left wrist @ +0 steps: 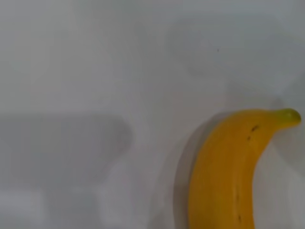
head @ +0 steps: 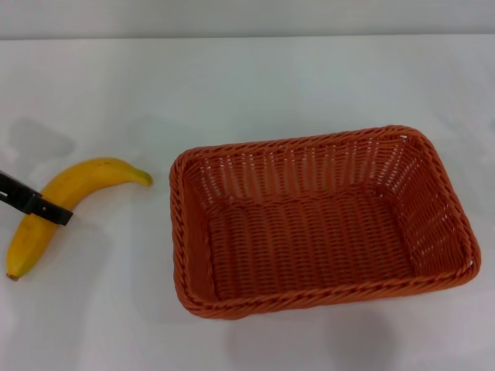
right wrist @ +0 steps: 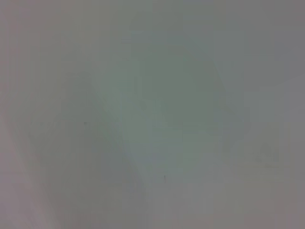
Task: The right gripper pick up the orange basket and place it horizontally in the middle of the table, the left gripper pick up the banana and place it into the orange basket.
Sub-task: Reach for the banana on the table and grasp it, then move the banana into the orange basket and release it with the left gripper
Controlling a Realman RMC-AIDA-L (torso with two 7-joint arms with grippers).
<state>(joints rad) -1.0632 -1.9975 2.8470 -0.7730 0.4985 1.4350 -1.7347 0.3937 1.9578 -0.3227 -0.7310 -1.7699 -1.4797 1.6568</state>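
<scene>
Orange wicker forms the basket (head: pixel 321 220), which lies flat with its long side across the middle-right of the white table (head: pixel 255 85), its opening up and nothing inside it. To the robot's left of it, apart from its braided rim, the banana (head: pixel 66 209) rests on the tabletop, its greenish stem tip pointing toward the basket and its dark blossom end toward the near left edge.

Head view: a thin black bar of the left gripper (head: pixel 35 202) crosses over the middle of the banana, entering from the left edge. Only this one finger shows, so whether the jaws are wide, narrow or closed on the fruit cannot be told.

Left wrist view: the stem half of the banana (left wrist: pixel 228 171) fills one corner, showing brown specks along its curve that the head view does not resolve; bare table (left wrist: pixel 95 71) with soft shadows takes up the rest. No fingers appear here.

Right wrist view: plain white table surface (right wrist: pixel 152 114) only. The right gripper appears in none of the views.
</scene>
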